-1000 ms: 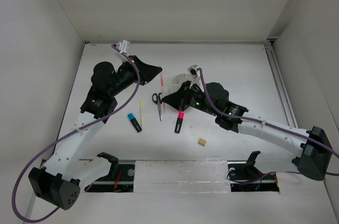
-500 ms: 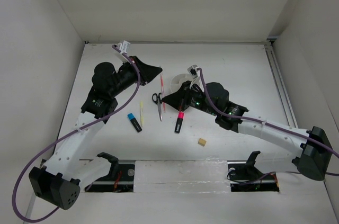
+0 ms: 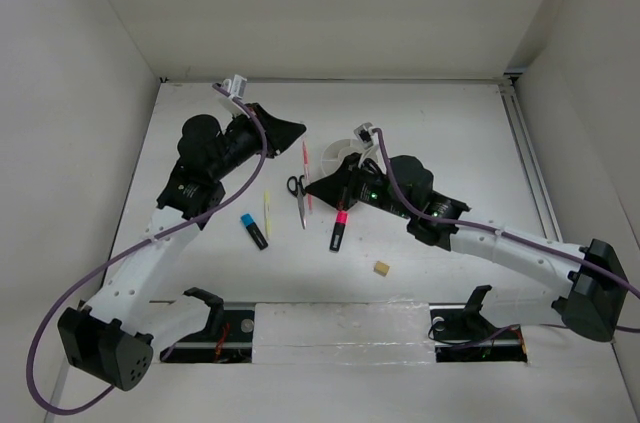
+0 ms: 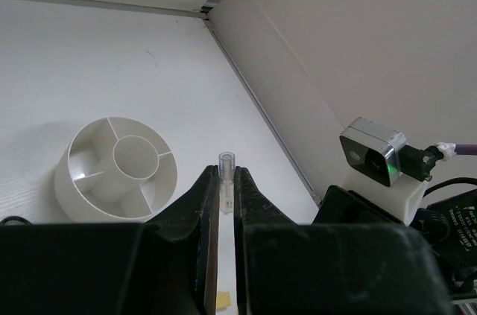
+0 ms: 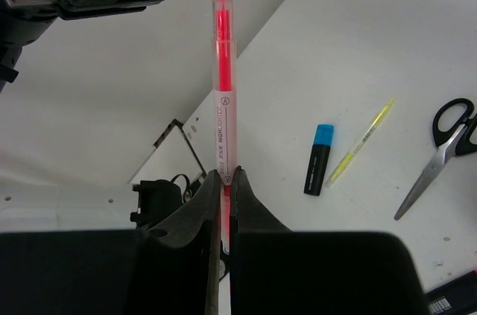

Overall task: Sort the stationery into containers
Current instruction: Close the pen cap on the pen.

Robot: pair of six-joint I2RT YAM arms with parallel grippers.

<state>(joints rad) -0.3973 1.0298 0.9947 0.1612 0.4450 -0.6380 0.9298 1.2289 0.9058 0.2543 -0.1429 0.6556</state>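
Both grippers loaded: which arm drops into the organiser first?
Left, probably: left gripper, shut on a thin clear-ended pen, points at the round white plastic organiser; right gripper, holding a red pen, faces away from it.

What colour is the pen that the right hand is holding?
Red, inside a clear barrel. The red pen shows best in the right wrist view.

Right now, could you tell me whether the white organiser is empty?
The organiser looks empty: the left wrist view shows nothing in its cup or visible compartments.

White round organiser [image 3: 340, 149], centre; below-left lay scissors [image 3: 299, 201], yellow pen [image 3: 267, 211], blue-capped highlighter [image 3: 254, 231]; red pen [image 3: 306, 165], pink-capped highlighter [image 3: 339, 230], tan eraser [image 3: 381, 268] alongside.
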